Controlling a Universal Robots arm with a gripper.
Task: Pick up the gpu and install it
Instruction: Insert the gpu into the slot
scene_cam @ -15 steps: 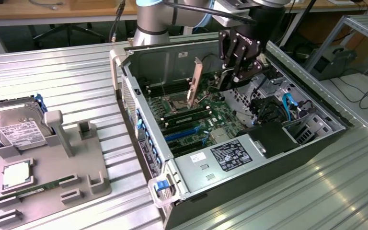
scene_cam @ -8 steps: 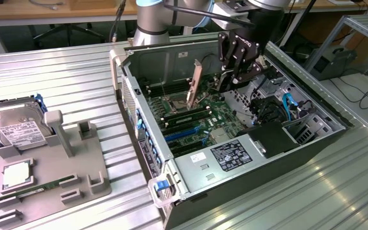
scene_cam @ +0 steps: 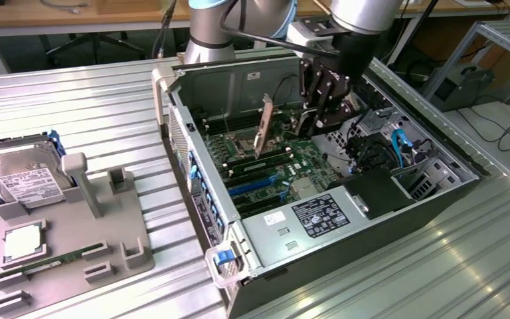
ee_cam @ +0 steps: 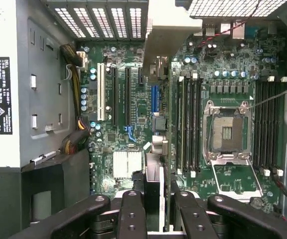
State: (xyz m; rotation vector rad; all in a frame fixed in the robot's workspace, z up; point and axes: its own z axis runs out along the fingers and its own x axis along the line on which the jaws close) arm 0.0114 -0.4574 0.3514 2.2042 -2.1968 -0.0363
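Now we see the gpu (scene_cam: 264,126) standing on edge inside the open computer case (scene_cam: 264,252), its pale end bracket upward and its lower edge still above the motherboard (scene_cam: 304,159), near the middle of the board beside the memory slots. In the wrist view the gpu (ee_cam: 162,45) runs edge-on from the rear of the case toward the camera, passing between the fingers of the claw (ee_cam: 153,209). Our claw (scene_cam: 321,116) hangs over the case interior just beside the card, its jaws drawn narrow and clamped on the card's near end, the dark fingers (ee_cam: 131,214) pressing either side of it.

Around the card, the empty processor socket (ee_cam: 227,132) sits beyond the memory slots, and the grey power supply (scene_cam: 317,216) with its black label fills the end of the case nearest the exterior camera. The case lies on its side on a ribbed metal tabletop (scene_cam: 78,106). Well apart from the case, toward the exterior view's left, a grey fixture tray (scene_cam: 69,259) holds a hard drive (scene_cam: 20,176), a processor chip (scene_cam: 24,240) and a memory stick (scene_cam: 51,260).
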